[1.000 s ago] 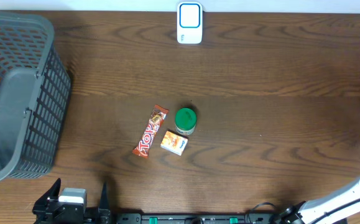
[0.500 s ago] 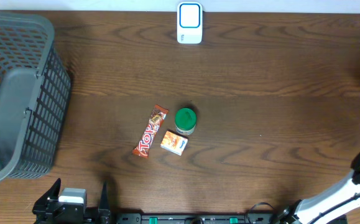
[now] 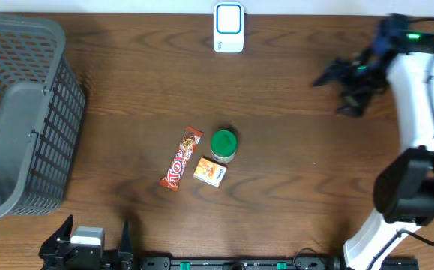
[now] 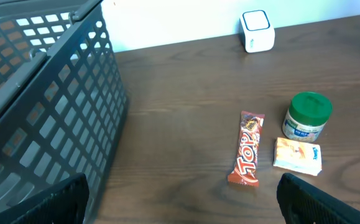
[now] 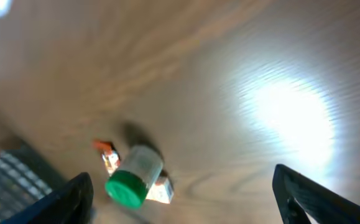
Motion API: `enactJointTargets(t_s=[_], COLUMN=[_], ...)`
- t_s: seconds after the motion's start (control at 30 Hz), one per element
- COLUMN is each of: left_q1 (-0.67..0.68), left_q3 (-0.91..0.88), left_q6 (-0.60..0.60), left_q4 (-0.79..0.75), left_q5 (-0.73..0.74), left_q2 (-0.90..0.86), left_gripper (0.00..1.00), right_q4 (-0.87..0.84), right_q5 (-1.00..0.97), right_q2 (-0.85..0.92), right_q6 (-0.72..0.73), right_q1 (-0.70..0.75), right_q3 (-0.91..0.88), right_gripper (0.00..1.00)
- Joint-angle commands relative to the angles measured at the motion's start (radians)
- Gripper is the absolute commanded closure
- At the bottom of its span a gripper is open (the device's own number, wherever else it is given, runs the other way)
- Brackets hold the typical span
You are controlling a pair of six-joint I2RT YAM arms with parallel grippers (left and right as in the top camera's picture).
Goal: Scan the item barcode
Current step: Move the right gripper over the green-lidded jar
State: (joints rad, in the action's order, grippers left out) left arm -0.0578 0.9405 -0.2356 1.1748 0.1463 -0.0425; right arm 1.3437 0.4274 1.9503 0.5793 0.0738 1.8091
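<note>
- The left pincer (image 3: 97, 223) is held spread and empty at the 7 o'clock edge of the desk (image 3: 314, 187).
- A candy bar (image 3: 181, 168), an orange box (image 3: 210, 172) and a green-lidded jar (image 3: 223, 144) are clustered at the centre.
- The right pincer (image 3: 335, 94) is seen spread and empty at 2 o'clock.
- A white scanner (image 3: 228, 28) is stood at 12 o'clock.

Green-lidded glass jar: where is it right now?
Overhead view: the green-lidded jar stands mid-table, right of the red wrapped chocolate bar, just beyond the small orange box.
</note>
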Motion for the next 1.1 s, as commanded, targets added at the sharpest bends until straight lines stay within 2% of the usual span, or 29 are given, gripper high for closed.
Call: enactJointTargets(t_s=[0.0, 0.13, 0.2, 0.37, 0.67, 1.07], left_q1=[0.002, 0.002, 0.002, 0.002, 0.002, 0.002], left_q3=[0.006, 0.006, 0.006, 0.006, 0.006, 0.006], left_q6=[-0.002, -0.002, -0.002, -0.002, -0.002, -0.002], left_q4=[0.0, 0.0, 0.0, 0.0, 0.0, 0.0], left_q5=[-0.009, -0.009, -0.009, -0.009, -0.009, -0.009], left_q2=[0.002, 0.002, 0.002, 0.002, 0.002, 0.002], left_gripper=[0.04, 0.04, 0.04, 0.04, 0.04, 0.04], right_q4=[-0.015, -0.025, -0.027, -0.057, -0.132, -0.143], right_q5=[-0.081, -0.237, -0.309, -0.427, -0.425, -0.34], right_q2=[-0.002, -0.002, -0.001, 0.0, 0.084, 0.2], right_q6=[0.176, 0.358, 0.455, 0.645, 0.822, 0.842], right_q1=[-0.214, -0.414, -0.51, -0.66, -0.76, -0.769], right_q3=[-0.022, -0.022, -0.022, -0.022, -0.022, -0.022], right_gripper=[0.13, 0.12, 0.07, 0.01, 0.01, 0.01])
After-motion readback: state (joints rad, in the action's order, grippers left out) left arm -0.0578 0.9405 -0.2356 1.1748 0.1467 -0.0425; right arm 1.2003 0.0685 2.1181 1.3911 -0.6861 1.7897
